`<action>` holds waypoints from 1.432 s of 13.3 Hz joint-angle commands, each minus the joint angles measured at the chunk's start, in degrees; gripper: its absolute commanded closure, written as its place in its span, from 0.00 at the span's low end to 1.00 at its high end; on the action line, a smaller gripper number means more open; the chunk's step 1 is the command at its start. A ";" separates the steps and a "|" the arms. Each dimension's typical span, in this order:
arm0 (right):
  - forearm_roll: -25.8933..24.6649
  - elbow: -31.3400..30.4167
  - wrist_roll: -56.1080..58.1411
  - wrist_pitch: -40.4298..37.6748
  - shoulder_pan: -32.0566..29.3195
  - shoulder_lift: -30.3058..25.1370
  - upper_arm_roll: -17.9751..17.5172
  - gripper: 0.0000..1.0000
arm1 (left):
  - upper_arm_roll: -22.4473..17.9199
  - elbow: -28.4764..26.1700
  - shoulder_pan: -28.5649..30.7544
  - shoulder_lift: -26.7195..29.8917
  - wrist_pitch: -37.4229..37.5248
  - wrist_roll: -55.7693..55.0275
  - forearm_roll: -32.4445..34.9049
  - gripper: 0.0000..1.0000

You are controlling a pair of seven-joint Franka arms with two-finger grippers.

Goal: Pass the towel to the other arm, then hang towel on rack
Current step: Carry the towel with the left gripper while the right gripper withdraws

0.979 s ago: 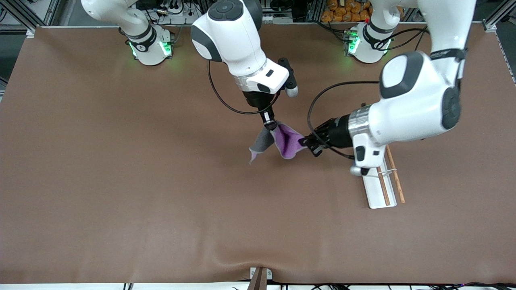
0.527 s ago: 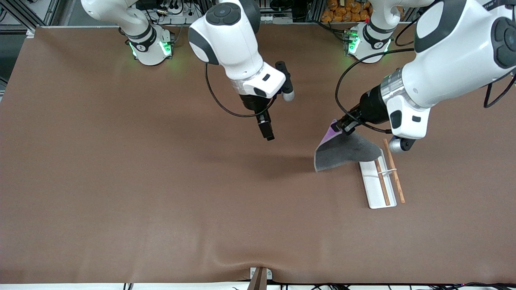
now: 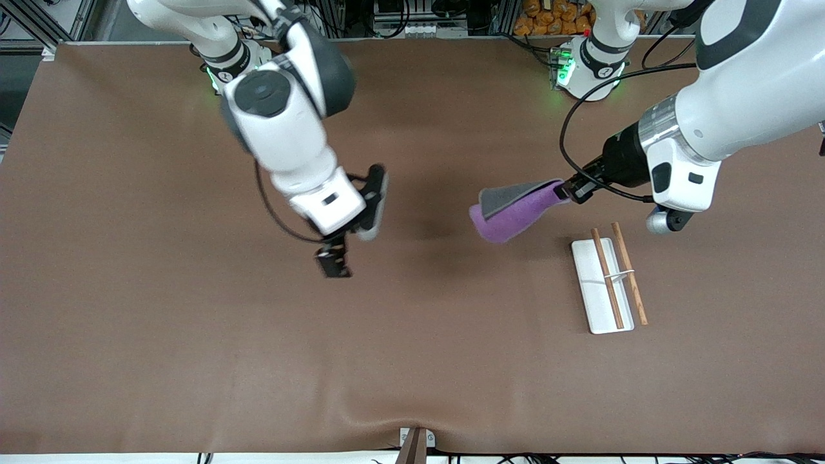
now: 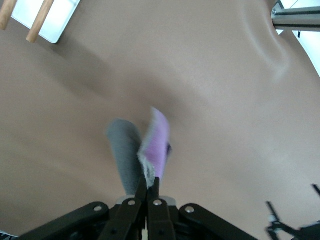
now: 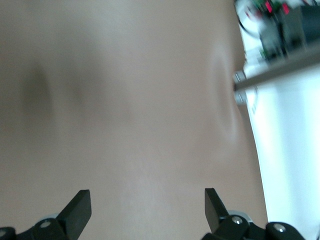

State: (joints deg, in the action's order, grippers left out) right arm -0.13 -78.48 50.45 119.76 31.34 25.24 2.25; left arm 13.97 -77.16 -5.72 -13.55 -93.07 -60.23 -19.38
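Note:
The towel (image 3: 515, 207), grey on one face and purple on the other, hangs folded in the air from my left gripper (image 3: 570, 190), which is shut on its edge over the table beside the rack. In the left wrist view the towel (image 4: 150, 150) rises from between the shut fingers of the left gripper (image 4: 149, 184). The rack (image 3: 609, 281), a white tray with two brown rods, lies on the table toward the left arm's end; a corner of the rack (image 4: 45, 17) also shows in the left wrist view. My right gripper (image 3: 335, 263) hangs open and empty over the bare mat; in its own wrist view the right gripper (image 5: 145, 202) spreads its fingers wide over the table.
The brown mat (image 3: 193, 335) covers the whole table. A small bracket (image 3: 416, 441) sits at the table edge nearest the camera. Both arm bases stand along the edge farthest from the camera.
The right gripper let go of the towel, opened and swung away toward the right arm's end. The left gripper carried the towel off toward the rack and lifted it.

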 commanded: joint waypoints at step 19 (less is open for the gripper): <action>2.68 -14.51 -48.41 -31.24 -32.92 -29.11 0.12 0.00 | -0.26 -1.68 9.06 -0.50 1.49 10.66 -0.13 1.00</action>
State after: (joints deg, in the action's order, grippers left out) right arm 2.52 -91.29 6.04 90.74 -0.39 -1.92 2.72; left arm 13.29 -78.51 2.83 -13.81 -92.44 -50.38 -19.36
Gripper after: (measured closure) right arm 0.000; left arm 0.982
